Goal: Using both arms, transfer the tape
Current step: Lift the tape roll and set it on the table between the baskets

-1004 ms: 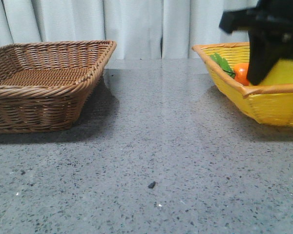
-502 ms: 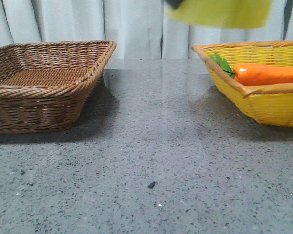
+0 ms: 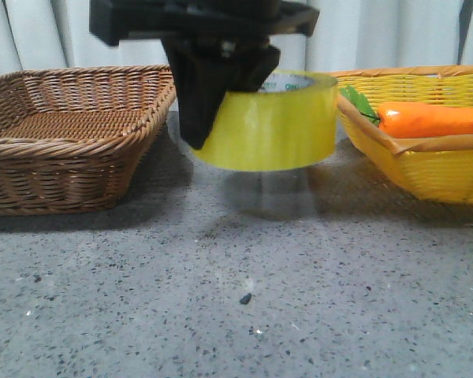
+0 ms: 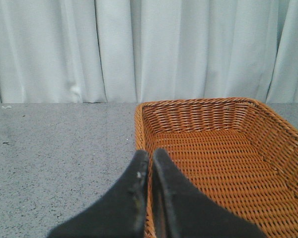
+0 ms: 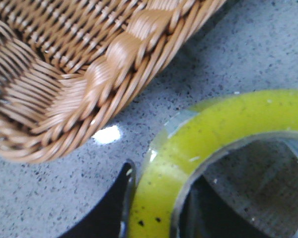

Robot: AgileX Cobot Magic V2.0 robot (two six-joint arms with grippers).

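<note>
**Tape roll hanging in the right tool between the two baskets**

The right tool is gripping the tape by its left wall, one finger outside the roll and one inside the core, and is holding it in the air above the worktop. The roll is hanging roughly level, with its open core facing up, midway between the brown basket on the left and the yellow basket on the right. It is touching neither basket, and its faint reflection is showing on the grey stone below.

In the right wrist view the tape is sitting just beside the woven rim of the brown basket.

The left tool is showing in its own wrist view only, fingers pressed together with nothing between them, and is pointing over the left rim of the brown basket.

A carrot with green leaves is lying in the yellow basket. A white curtain is hanging behind everything.
</note>
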